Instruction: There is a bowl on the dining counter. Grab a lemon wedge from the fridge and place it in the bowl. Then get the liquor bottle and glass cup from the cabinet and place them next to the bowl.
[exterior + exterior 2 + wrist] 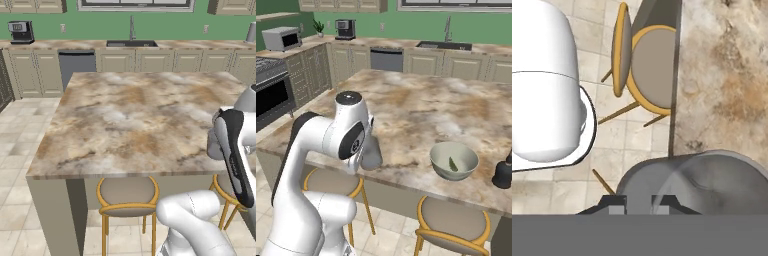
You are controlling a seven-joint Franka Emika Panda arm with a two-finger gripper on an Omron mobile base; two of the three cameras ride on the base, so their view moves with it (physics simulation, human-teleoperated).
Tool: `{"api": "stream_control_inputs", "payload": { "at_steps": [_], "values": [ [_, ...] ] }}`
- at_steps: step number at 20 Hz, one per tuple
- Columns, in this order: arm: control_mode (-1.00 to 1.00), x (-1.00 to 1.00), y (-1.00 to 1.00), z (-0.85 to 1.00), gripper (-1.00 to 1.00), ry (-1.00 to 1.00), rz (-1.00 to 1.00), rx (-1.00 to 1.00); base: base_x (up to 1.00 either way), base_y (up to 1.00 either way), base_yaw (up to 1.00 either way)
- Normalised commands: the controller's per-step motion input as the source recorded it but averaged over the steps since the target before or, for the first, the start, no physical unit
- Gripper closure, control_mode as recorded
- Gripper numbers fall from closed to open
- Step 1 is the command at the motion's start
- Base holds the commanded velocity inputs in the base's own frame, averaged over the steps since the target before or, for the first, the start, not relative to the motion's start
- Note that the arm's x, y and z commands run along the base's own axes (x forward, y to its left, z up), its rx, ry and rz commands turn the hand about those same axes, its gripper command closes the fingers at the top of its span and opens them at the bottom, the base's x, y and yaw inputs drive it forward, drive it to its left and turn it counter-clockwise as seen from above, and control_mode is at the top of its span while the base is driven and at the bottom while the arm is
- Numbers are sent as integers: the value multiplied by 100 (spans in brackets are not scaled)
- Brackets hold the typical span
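Observation:
My gripper point(641, 202) is shut on the wall of a grey translucent glass cup point(702, 180), which hangs over the dining counter's front edge. In the right base view the glass cup point(372, 155) sits just under my bent arm, low over the marble counter point(406, 105). Further right on the counter stands a pale green bowl point(454, 160) with a green lemon wedge point(452, 163) inside it. A dark liquor bottle point(503, 175) stands right of the bowl, cut off by the picture's edge.
Round stools with yellow frames point(127, 196) point(453, 220) are tucked under the counter's front edge. A stove point(271, 95) and microwave point(282, 38) stand at the left. Along the back wall run cabinets with a sink point(132, 43) and coffee machine point(21, 32).

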Motion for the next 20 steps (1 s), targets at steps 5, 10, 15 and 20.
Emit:
{"api": "stream_control_inputs", "payload": {
  "at_steps": [5, 10, 15, 20],
  "values": [
    [-100, 24, -15, -3, 100, 7, 1, 14, 0, 0, 0],
    [-100, 38, -13, 0, 100, 16, 0, 7, 0, 0, 0],
    [-100, 31, -18, -8, 100, 4, 0, 0, 0, 0, 0],
    [-100, 27, -19, -14, 100, 0, 0, 0, 0, 0, 0]
  ]
}}
